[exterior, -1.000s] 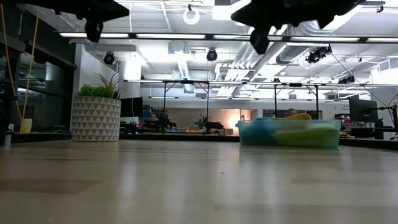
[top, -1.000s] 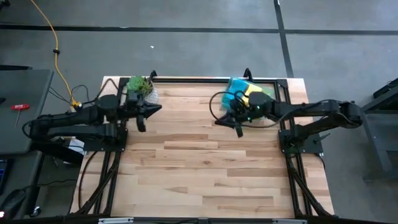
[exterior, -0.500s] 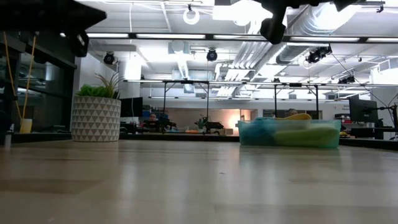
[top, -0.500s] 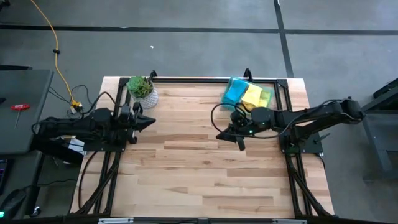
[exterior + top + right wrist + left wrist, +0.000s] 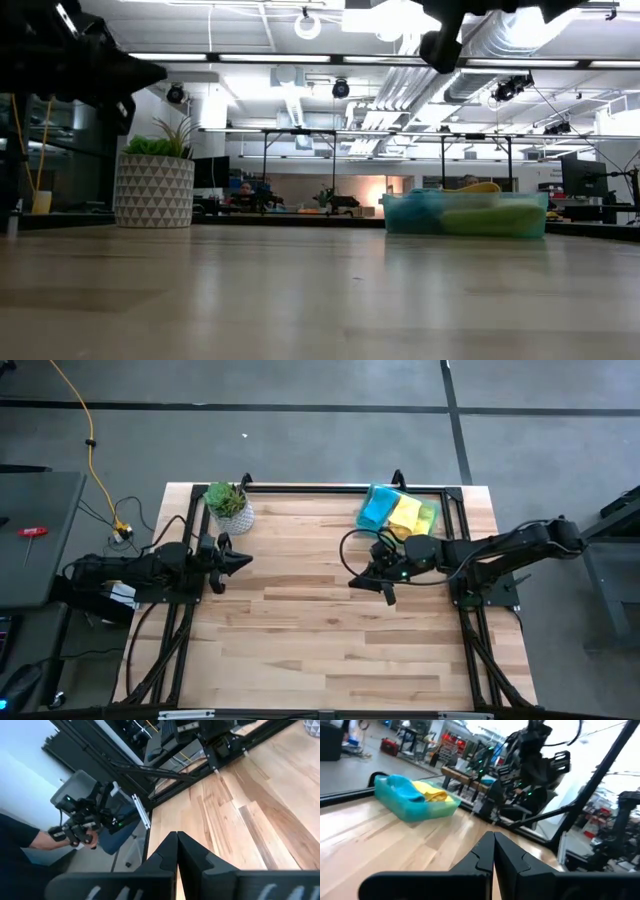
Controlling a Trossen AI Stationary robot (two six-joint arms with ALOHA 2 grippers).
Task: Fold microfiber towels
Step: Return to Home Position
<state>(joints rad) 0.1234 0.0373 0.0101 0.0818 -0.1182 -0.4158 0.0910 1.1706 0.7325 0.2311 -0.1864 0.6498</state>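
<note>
The microfiber towels lie in the tray at the table's 1 o'clock corner. From above, a blue towel fills the tray's 9 o'clock half, with a yellow towel touching it on the 3 o'clock side. In the low view the yellow one rises just above the tray's rim.

The left gripper hangs over the table's 9 o'clock edge and points toward 3 o'clock. Its fingers are pressed together with nothing between them, as the left wrist view shows. The potted plant stands at 12 o'clock of it, in the table's 11 o'clock corner.

The right gripper hovers above bare wood a little to the 2 o'clock side of the table's centre, and points toward 8 o'clock. Its fingers are also closed tip to tip and hold nothing. The tray sits near it at 12 o'clock, not touching.
</note>
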